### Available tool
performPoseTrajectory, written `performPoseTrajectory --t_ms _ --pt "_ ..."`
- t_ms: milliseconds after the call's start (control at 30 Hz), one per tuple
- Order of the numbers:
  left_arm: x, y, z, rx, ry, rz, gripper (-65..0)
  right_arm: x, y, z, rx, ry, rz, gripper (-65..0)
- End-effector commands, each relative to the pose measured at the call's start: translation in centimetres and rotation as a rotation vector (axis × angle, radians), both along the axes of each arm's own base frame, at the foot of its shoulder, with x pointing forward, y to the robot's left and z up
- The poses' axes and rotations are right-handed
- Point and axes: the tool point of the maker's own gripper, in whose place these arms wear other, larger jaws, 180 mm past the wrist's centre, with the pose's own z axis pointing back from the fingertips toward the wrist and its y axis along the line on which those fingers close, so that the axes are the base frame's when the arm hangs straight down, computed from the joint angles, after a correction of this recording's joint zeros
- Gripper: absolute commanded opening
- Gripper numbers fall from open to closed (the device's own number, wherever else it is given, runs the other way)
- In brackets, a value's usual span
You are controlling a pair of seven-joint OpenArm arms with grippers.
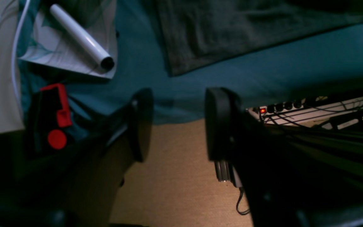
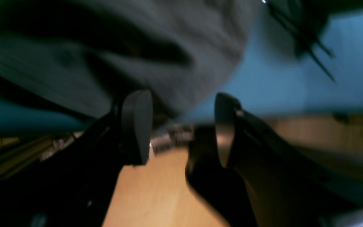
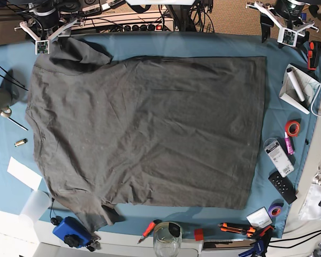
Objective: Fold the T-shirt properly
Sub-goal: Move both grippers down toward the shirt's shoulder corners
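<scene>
The T-shirt (image 3: 150,128) lies flat across the desk (image 3: 150,45), long axis left to right; both grippers hover at its far edge, right gripper (image 3: 43,43) nearest a sleeve, fingers apart and empty

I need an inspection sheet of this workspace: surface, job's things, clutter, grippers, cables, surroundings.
Surface: teal table cloth, mostly covered.
Job's things: T-shirt spread flat, unfolded, lightly wrinkled.
Clutter: white tube, tape roll, remote, glass, blue device.
Grippers: left gripper open, empty, off the shirt's corner; right gripper open, empty, by a sleeve.
Cables: bundle near the power strip.
Surroundings: wood floor beyond the table edge.
</scene>
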Motion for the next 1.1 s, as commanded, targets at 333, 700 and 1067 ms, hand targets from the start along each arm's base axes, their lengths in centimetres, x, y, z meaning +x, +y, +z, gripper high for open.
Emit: performPoseTrajectory --t_ms 333,700,1067 --pt "0.1 -0.1 0.7 0.0 -0.021 -0.007 -37.9 2.6 -1.7 1.8 0.016 -0.095 -0.096 -33.0" --pt "0.2 -0.1 0.7 -0.001 -0.023 -0.007 -37.9 3.0 -4.6 9.7 0.314 -0.308 0.001 -37.0" --pt "0.3 -0.6 0.6 -0.056 -0.01 0.011 -37.9 -0.2 -7.3 5.5 0.533 -0.286 -0.151 -38.0"
